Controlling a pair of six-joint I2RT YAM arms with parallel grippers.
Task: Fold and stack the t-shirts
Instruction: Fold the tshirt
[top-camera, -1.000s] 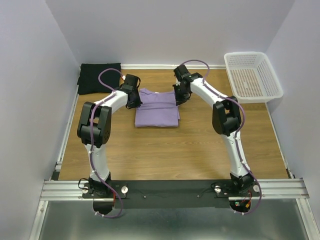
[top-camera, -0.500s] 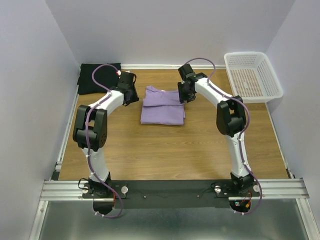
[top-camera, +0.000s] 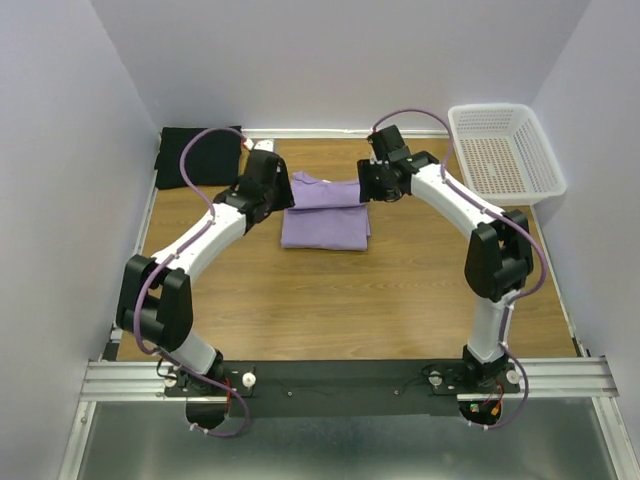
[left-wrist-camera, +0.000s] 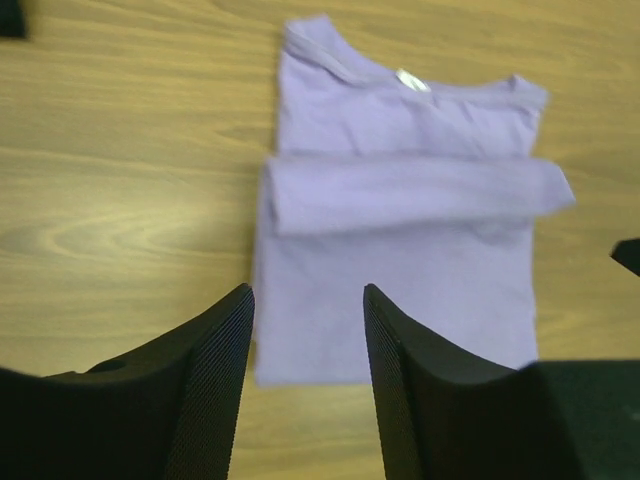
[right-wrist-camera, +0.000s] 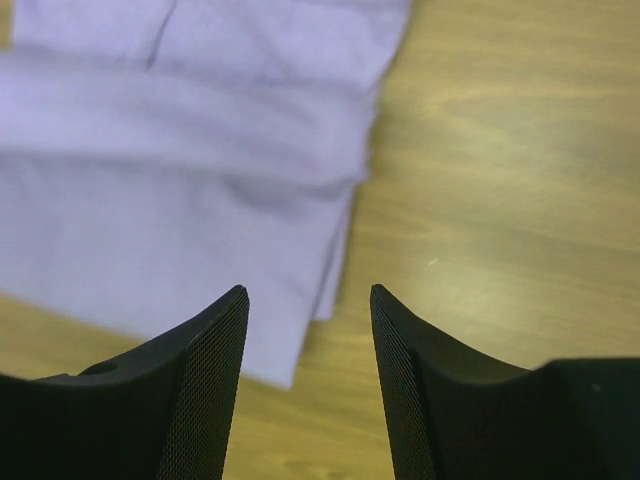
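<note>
The lavender t-shirt (top-camera: 325, 212) lies folded flat at the back middle of the wooden table, a folded band across it below the collar. In the left wrist view the same lavender t-shirt (left-wrist-camera: 400, 230) is below and ahead of my left gripper (left-wrist-camera: 308, 295), which is open and empty above the shirt's left edge. My right gripper (right-wrist-camera: 309, 292) is also open and empty, over the right edge of the lavender t-shirt (right-wrist-camera: 180, 170). From above, the left gripper (top-camera: 275, 190) and right gripper (top-camera: 368, 185) flank the shirt. The black t-shirt (top-camera: 198, 155) lies folded in the back left corner.
A white perforated basket (top-camera: 505, 152) stands at the back right corner. Walls close the table in on the left, back and right. A metal rail (top-camera: 350, 375) runs along the near edge by the arm bases.
Both grippers have opened and let go of the lavender t-shirt, which now lies slightly further right. Both arms have stretched out and lifted off the shirt's edges.
</note>
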